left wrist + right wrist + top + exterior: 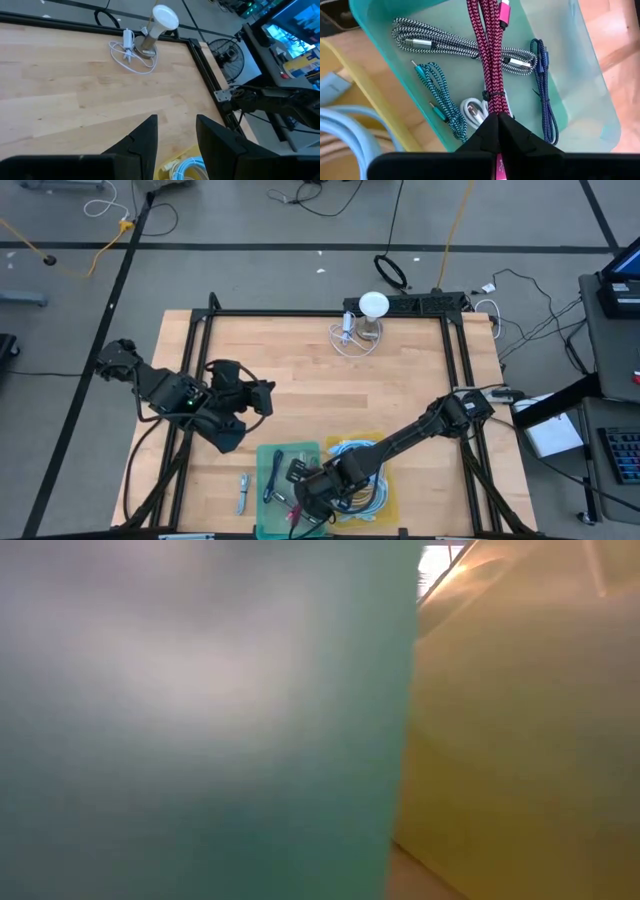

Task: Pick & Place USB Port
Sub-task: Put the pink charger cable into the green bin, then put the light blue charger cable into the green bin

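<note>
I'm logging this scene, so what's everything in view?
teal bin: one, near table edge
yellow bin: one, beside the teal one, holds pale blue cables
pink braided cable: one, in right tool's grip over the teal bin
other cables in teal bin: black-white, teal, navy, white
lamp: one, white, far edge
white cable: one, beside lamp
left tool: open, empty, over table
right tool: shut on cable
</note>
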`<action>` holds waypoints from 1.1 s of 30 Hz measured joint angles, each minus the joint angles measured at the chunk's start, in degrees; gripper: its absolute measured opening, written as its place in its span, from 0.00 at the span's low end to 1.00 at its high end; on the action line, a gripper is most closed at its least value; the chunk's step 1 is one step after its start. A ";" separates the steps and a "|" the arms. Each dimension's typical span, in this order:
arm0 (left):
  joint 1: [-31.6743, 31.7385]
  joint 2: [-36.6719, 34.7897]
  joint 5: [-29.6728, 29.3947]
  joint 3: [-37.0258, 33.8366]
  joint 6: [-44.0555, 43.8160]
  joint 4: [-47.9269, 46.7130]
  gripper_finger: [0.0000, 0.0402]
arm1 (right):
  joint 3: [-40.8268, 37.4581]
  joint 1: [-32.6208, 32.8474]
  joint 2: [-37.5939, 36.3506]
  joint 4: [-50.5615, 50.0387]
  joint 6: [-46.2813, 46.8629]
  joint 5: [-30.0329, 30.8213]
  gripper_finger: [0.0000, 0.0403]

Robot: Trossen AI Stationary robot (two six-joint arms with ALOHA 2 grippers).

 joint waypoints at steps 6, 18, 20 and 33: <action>-0.22 0.00 0.00 0.00 0.03 0.32 0.34 | 0.00 0.02 0.00 0.51 3.02 1.26 0.09; -1.57 0.00 2.03 0.00 0.69 -0.39 0.34 | -0.09 1.03 -1.90 4.70 7.44 17.67 0.41; -1.57 0.00 6.30 0.00 1.19 -3.10 0.34 | -0.09 1.76 -3.57 3.64 10.22 21.28 0.43; -11.42 7.56 47.92 -15.06 -19.91 3.39 0.34 | -0.04 6.87 -22.54 -20.98 47.14 36.71 0.50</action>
